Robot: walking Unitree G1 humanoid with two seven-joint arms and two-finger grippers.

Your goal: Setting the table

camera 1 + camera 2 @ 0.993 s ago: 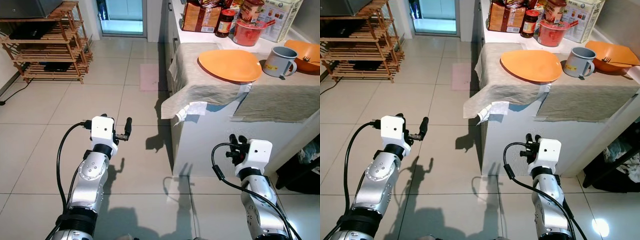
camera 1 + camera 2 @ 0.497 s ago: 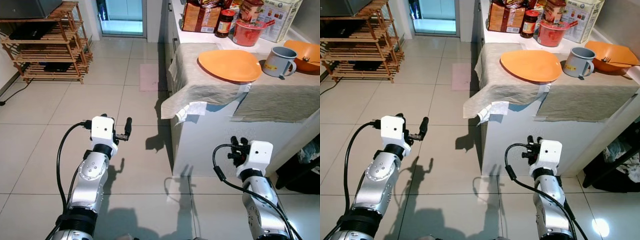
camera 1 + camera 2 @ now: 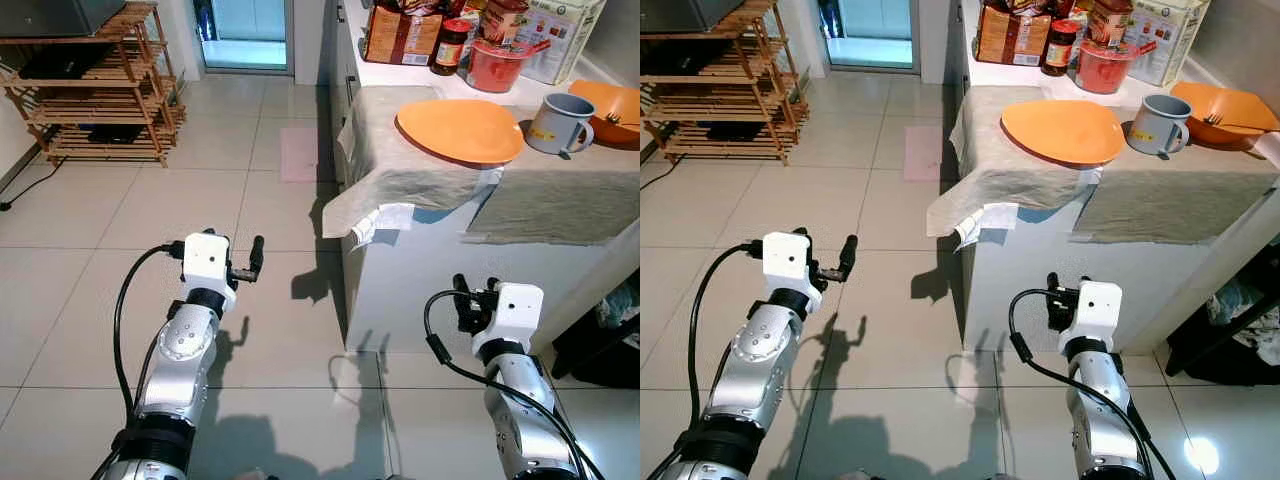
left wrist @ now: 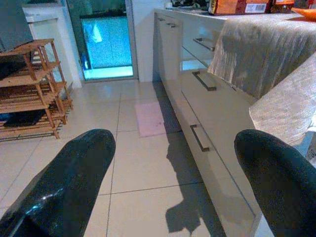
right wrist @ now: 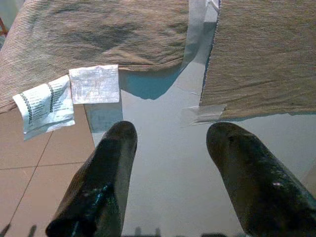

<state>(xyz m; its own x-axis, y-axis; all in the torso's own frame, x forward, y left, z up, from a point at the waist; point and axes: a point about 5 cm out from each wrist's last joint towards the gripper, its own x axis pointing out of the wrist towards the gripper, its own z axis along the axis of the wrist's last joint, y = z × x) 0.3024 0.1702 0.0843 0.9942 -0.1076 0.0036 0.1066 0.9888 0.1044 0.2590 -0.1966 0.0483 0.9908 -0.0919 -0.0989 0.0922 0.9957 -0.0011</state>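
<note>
Tableware sits on the bench (image 3: 560,215), which is draped in grey-beige cloths (image 3: 400,160): an orange plate (image 3: 460,130) lies flat on the cloth near the bench's left end, and a grey mug (image 3: 557,123) stands upright just to its right, handle to the right. Beyond the mug, at the far right, an orange bowl (image 3: 612,108) holds a fork (image 3: 620,119). Behind the plate, against the back of the bench, stand a red container (image 3: 495,62), a dark jar with a red lid (image 3: 451,45), a brown packet (image 3: 402,35) and a white carton (image 3: 560,35). White care labels (image 5: 64,96) hang from the cloth's lower edge over the bench's pale front.

Below the bench edge, the right gripper (image 3: 474,299) is raised in front of the bench's front face, well under the plate and touching nothing; its 2 fingers (image 5: 103,182) are spread apart, with only the bench front and hanging cloth between them. The left gripper (image 3: 252,262) is held out over the tiled floor (image 3: 120,260), well to the left of the bench, its 2 fingers (image 4: 64,187) also spread wide and empty, pointing along a row of white drawer fronts (image 4: 197,89). A wooden rack (image 3: 95,90) stands at the far left, near a glass door (image 3: 245,30).
</note>
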